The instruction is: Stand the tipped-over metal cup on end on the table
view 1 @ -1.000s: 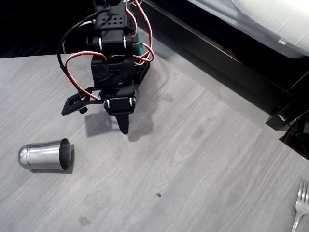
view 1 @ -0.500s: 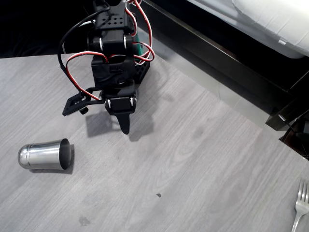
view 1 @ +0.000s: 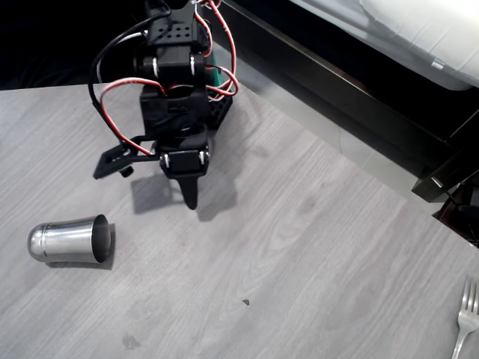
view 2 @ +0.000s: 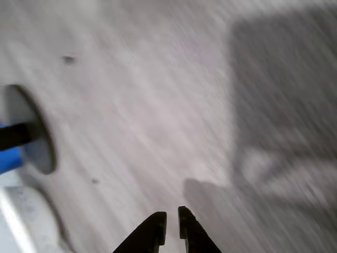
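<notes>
Gleaming steel metal cup (view 1: pixel 69 240) sideways

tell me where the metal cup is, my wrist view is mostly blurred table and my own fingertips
observer: in the overhead view the metal cup lies on its side on the table, below and to the left of the gripper, and apart from it.
operator: which way is its mouth facing
observer: the open mouth faces picture right and the rounded base faces picture left.
operator: anything else lying around
observer: a fork at the lower right edge of the picture, far across the table from the cup.
</notes>
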Tool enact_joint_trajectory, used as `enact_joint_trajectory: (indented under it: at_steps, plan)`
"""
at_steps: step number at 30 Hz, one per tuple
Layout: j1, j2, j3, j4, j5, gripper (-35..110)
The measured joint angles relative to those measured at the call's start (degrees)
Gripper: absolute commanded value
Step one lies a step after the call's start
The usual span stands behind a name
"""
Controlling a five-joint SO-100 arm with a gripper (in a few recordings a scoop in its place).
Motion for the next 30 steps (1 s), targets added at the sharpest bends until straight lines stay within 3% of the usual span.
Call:
enact_joint_trajectory:
  at_steps: [7,17,22,27,30]
  plan:
    - [12.83,-10.81,-18.46,-3.78,-9.84,0]
    - [36.65,-70.93,-70.22,5.98,-30.41,3]
    - [41.4,-83.5,-73.3,8.61,-33.4,14]
    - [43.68,-91.76,-73.92,10.46,-33.66,35]
    - [43.68,-94.31,-74.09,9.67,-33.66,37]
